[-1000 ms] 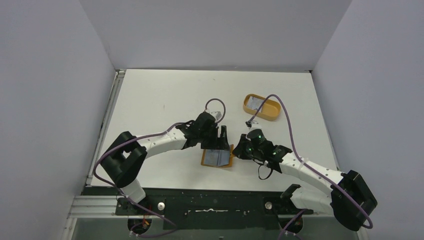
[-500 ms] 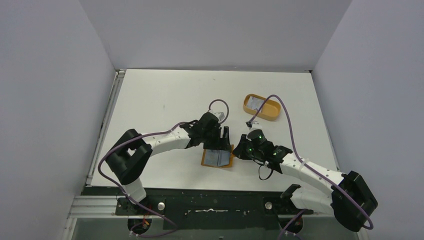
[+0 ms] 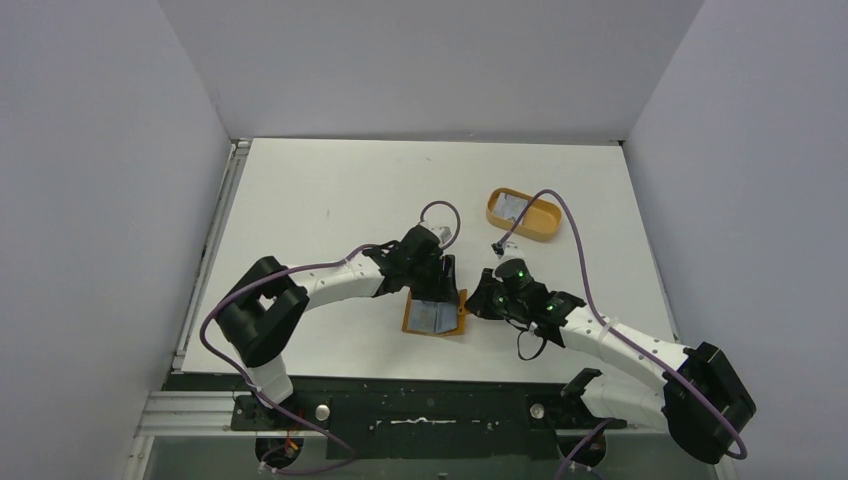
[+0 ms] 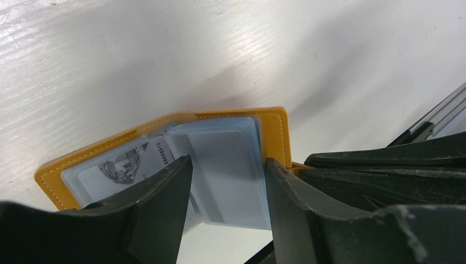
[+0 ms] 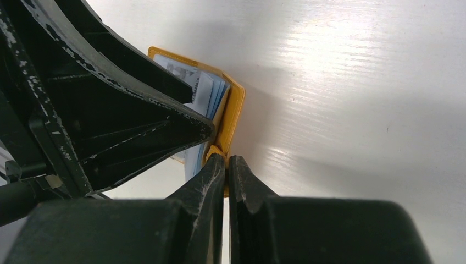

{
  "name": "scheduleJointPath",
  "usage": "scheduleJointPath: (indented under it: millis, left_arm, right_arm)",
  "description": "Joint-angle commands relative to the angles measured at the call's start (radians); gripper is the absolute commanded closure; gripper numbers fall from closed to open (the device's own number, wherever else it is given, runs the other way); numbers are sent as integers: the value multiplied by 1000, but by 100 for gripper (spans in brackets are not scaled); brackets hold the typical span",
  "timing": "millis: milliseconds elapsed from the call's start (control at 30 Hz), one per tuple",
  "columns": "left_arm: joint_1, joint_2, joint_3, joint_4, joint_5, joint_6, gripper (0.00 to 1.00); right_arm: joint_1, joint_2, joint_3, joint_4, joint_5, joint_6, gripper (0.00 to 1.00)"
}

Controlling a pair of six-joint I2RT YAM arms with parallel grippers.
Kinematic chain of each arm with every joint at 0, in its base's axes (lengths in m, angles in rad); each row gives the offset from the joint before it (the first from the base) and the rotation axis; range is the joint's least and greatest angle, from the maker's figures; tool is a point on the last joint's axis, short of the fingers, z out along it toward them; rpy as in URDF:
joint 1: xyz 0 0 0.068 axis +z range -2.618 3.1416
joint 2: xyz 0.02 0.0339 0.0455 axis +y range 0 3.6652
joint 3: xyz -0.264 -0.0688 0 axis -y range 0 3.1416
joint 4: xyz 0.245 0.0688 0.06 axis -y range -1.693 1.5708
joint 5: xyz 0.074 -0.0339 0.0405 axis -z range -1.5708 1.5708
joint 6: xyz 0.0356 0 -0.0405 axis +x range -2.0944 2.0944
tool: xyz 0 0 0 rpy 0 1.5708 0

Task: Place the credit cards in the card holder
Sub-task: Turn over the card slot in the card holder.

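The card holder [image 3: 432, 320] lies open on the table, orange-tan outside and grey-blue inside. In the left wrist view its orange rim [image 4: 165, 122] frames a printed card [image 4: 123, 165] in a slot. My left gripper [image 3: 446, 284] is over the holder's far edge. Its jaws are closing on the side edges of a pale blue credit card [image 4: 222, 165], which is angled down into the holder's right half. My right gripper [image 5: 227, 163] is shut on the holder's orange edge [image 5: 235, 107] at its right side [image 3: 470, 308].
An orange oval tray [image 3: 540, 228] stands at the back right with another pale card [image 3: 512, 207] in it. My left gripper's black fingers [image 5: 137, 126] fill the left of the right wrist view, close to my right jaws. The two arms nearly meet over the holder.
My left gripper has edged slightly down toward the holder, its jaws closing on the card. My right gripper has kept its hold and place.
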Motion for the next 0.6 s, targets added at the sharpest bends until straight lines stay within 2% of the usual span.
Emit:
scheduleJointPath:
  millis: [0, 467, 533, 567]
  left_arm:
    - [-1, 5, 34, -10, -9, 18, 54]
    - [23, -23, 8, -16, -27, 20, 66]
    - [22, -23, 7, -14, -26, 19, 67]
    - [22, -23, 5, -13, -26, 18, 68]
  right_arm:
    - [-5, -32, 3, 43, 13, 5, 100]
    - [-10, -51, -14, 5, 39, 5, 99]
    - [-10, -65, -19, 2, 40, -1, 88]
    - [-10, -73, -20, 0, 40, -5, 79]
